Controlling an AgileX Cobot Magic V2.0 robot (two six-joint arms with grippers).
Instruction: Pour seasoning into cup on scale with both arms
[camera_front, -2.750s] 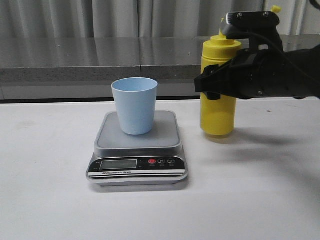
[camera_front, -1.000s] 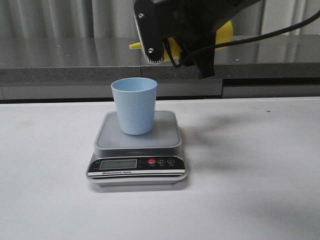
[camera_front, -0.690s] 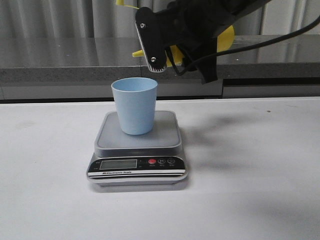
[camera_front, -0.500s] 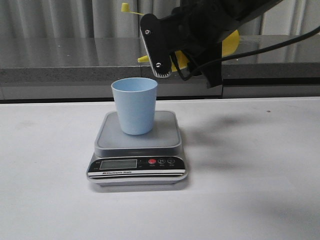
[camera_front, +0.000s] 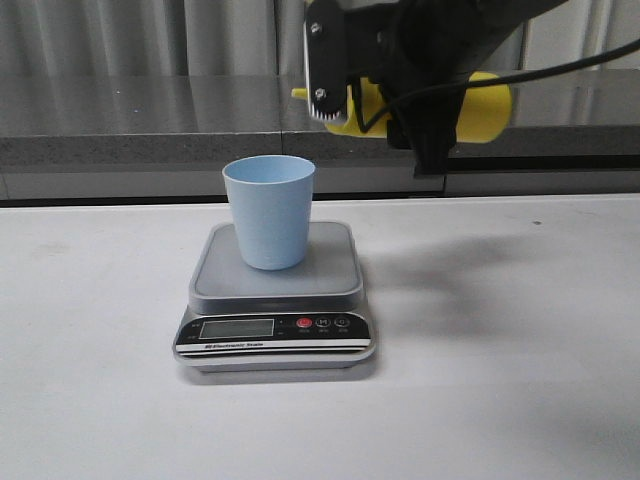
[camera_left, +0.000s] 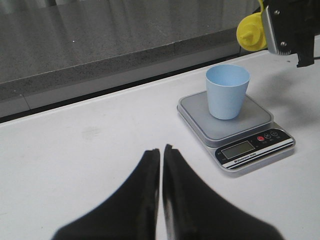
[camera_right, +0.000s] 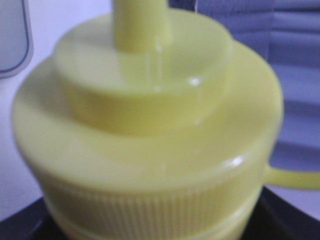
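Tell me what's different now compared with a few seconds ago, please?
The right gripper has lifted the yellow seasoning bottle off the table, swung it over toward the cup and tipped it on its side, nozzle pointing left, high above and just right of the cup's rim. No pouring is visible. The cup stayed put on the scale, and the left gripper is shut, away from them.
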